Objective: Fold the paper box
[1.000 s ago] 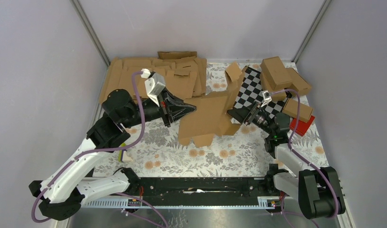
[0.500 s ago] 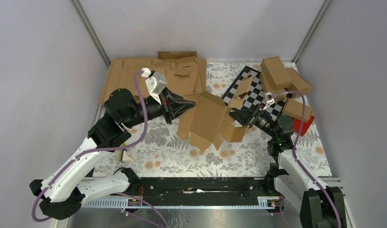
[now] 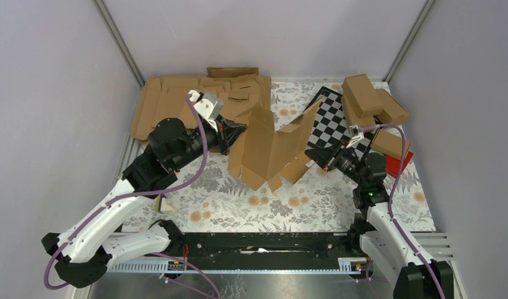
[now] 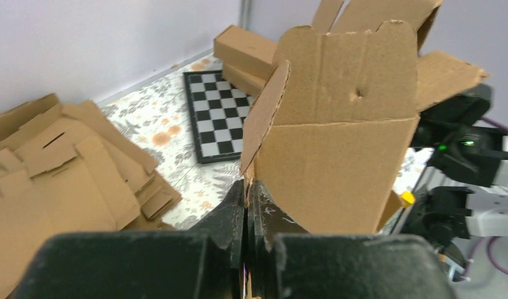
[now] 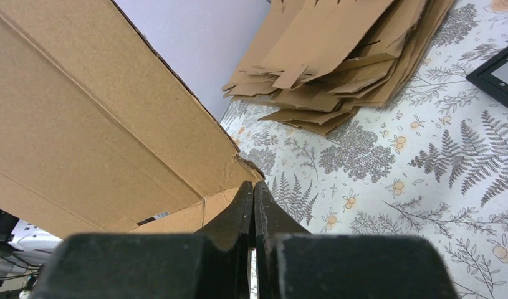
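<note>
Cardboard, plain brown and thin: the paper box (image 3: 270,146) looks light, and stiff only across its flat panels. I judge it will hinge easily at the creases and will crumple or tear at the small flaps if I pull hard. Dry board should not slide much between the pads. The safest holds, I think, are panel edges close to a crease, not the loose end flaps.

It sits at the centre of the top view, held between the 2 arms over the floral table cover (image 3: 214,205) and bent into a zigzag of near-upright panels. I cannot tell whether its lowest flaps touch the cover. Its long span runs across the frame from left of centre up toward the checkerboard (image 3: 331,121) at upper right. The creases run crosswise to that span, and the short flaps point toward the bottom of the frame.

The left gripper (image 3: 235,132) has its fingers pressed together on the blank's left edge. The right gripper (image 3: 315,154) is pinched tight on a lower corner at the opposite end. The heaped flat blanks (image 3: 176,99) lie at upper left, apart from the work.
</note>
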Controlling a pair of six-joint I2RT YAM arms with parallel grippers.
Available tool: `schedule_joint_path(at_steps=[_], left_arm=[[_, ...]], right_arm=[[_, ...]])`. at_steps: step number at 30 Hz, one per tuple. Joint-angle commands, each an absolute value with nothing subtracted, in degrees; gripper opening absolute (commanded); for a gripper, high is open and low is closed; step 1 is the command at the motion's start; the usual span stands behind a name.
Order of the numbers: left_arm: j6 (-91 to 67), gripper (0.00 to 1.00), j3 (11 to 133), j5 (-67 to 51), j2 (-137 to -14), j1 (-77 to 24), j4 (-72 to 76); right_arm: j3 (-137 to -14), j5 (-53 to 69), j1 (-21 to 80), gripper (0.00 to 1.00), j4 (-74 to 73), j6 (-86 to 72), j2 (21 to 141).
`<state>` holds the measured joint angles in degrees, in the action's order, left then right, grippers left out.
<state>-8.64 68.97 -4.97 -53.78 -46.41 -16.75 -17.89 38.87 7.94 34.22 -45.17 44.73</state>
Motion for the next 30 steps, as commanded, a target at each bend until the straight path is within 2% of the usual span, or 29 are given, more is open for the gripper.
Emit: schedule_joint_path(at_steps=[1,8,17,20,24,30], left_arm=[[-4.88,0.0,66.12,1.67,-53.23,-46.58,-14.71],[1.18,0.0,59.54,10.08,-53.36,-46.57,-11.02],[1.86,0.0,58.06,18.19,-57.82,-48.01,-10.93],[-2.97,0.0,56.32,18.01,-58.14,-49.26,-8.69],[-9.33,0.0,52.7,27.16,-60.87,-51.96,-4.15],[-16.78,0.0,49.4,40.09,-67.89,-53.96,2.34]], right_arm=[[-17.75,35.69,7.89,0.0,33.46,-43.12,42.74],[-15.55,28.84,7.82,0.0,31.73,-43.27,40.04],[-12.56,24.65,7.8,0.03,30.65,-49.58,41.8],[-11.07,26.51,7.82,0.02,35.91,-52.21,44.01],[-9.58,25.29,7.82,0.01,36.82,-50.8,45.81],[-6.42,14.75,7.82,0.0,36.67,-43.23,45.02]])
